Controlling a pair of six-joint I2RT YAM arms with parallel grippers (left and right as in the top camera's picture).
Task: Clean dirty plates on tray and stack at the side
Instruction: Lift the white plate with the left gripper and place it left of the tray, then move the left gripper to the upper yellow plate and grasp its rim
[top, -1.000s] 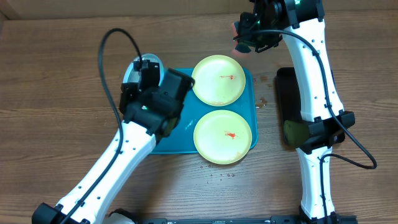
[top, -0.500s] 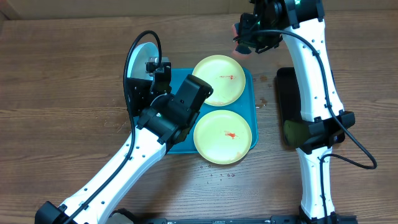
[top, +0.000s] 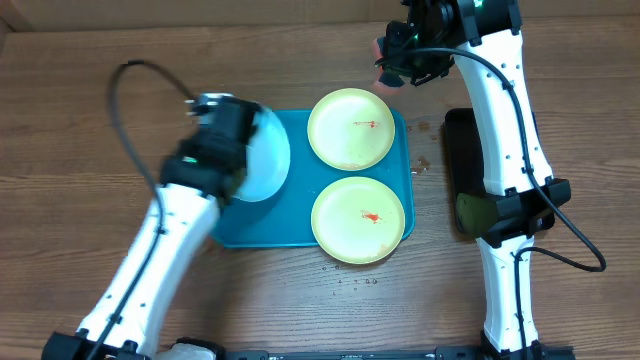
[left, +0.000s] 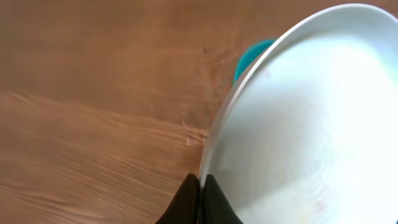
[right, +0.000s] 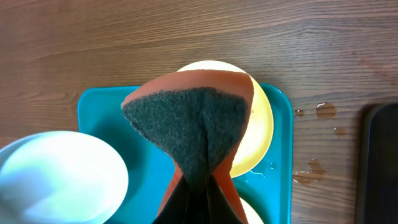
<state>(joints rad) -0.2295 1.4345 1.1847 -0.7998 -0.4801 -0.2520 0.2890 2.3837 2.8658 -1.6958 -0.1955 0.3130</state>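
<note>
Two hands were in view, both loaded. The left hand (left: 199, 186) was pinched shut on the rim of the white round shallow plate (left: 311, 124), one dark finger on either side of the edge. From overhead, that plate sat tilted over the far-left part of the large teal rectangular plastic tray (top: 290, 220), reaching past its left rim. Whether the plate touched the tray could not be told.

The right hand (right: 198, 194) was clamped on an orange sponge with a dark green scouring face (right: 193, 118), which was folded upward between the fingers. From overhead, this hand hung above the table (top: 90, 90) just beyond the tray's far-right corner.

Two pale yellow-green round plates lay flat in the right half of the tray, close together. Each carried a small red smear.
- Far yellow-green plate (top: 340, 140): overhanging the tray's far edge.
- Near yellow-green plate (top: 350, 235): overhanging the tray's near edge.

Right of the tray were a few water drops (right: 323, 110) on the wood. Beyond them was a narrow black tray (top: 458, 140). A dark olive item (top: 468, 212) at its near end was partly hidden by the right arm and could not be identified.
</note>
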